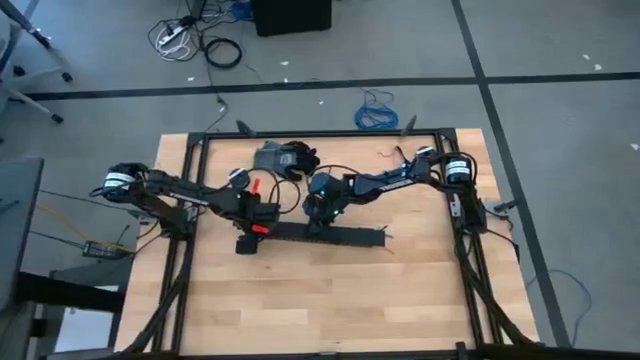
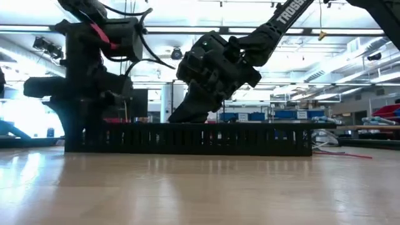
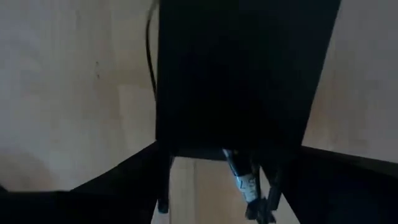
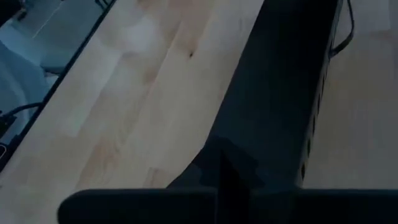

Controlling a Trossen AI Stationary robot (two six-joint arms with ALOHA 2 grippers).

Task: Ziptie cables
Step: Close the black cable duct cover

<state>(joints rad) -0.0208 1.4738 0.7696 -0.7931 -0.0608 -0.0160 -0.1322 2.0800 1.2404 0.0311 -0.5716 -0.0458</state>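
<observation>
Two dark arms reached in over the pale wooden worktop [image 1: 300,300], which carried everything else and was edged by a black frame [image 1: 190,200]. The left arm came from the worktop's left side and the right arm from its right side, and both ended near the middle.

Next in size was a long black slotted strip [image 1: 340,237], a channel with many narrow upright slits along its side, lying flat across the middle of the worktop. In the low view it ran as a low dark wall [image 2: 200,139] from below the left arm to well past the right arm.

The left gripper [image 1: 250,238] stood at the strip's left end, with a red piece just above it. Its wrist view showed the strip's dark body [image 3: 242,74] down the middle of the frame; whether its fingers were spread or pressed together could not be told.

The right gripper [image 1: 318,222] pointed down onto the strip at about its middle, touching or almost touching its top edge. Its wrist view looked along the strip [image 4: 280,93], and the state of its fingers could not be told either.

A grey and black bundle [image 1: 285,158] lay at the far edge of the worktop, apart from the strip.

Smallest were the cables [image 2: 340,152]: thin strands, one reddish, trailing onto the worktop from the strip's right end [image 1: 386,243].
</observation>
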